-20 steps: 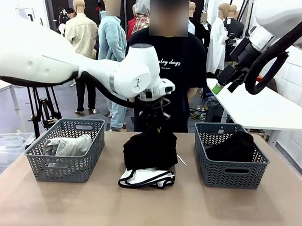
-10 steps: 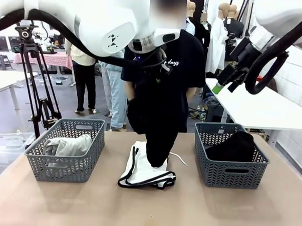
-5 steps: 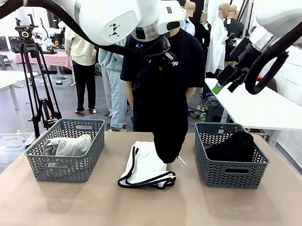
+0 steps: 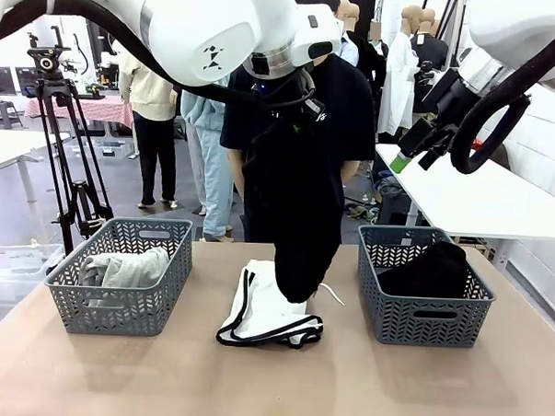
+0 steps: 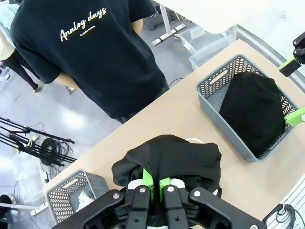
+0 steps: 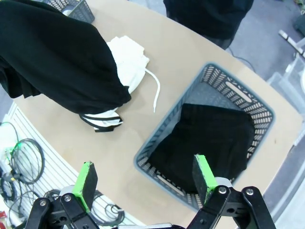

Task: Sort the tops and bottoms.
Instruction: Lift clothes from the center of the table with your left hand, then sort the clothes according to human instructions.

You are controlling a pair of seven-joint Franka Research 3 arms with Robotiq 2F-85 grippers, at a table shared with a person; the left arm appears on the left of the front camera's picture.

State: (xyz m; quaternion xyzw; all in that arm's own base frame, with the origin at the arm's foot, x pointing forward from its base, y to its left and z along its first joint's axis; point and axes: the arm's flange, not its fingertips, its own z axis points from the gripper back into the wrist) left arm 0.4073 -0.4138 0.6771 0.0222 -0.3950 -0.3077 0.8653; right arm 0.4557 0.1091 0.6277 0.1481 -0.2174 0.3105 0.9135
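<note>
Both arms are glossy white shells with chunky rounded joints. The left arm (image 4: 198,25) has a tiny black figure logo (image 4: 211,53) on its biggest joint and a black cable (image 4: 114,40) running under it. The right arm (image 4: 525,25) has a thick black hose (image 4: 463,147) in a fat loop. The left tool (image 5: 153,180) is black with silver screws (image 5: 139,190) and green pads (image 5: 147,177). The right tool (image 6: 145,176) is built the same way. On the far side, the person's T-shirt (image 5: 95,62) is black and short-sleeved, with white script print (image 5: 83,26).
</note>
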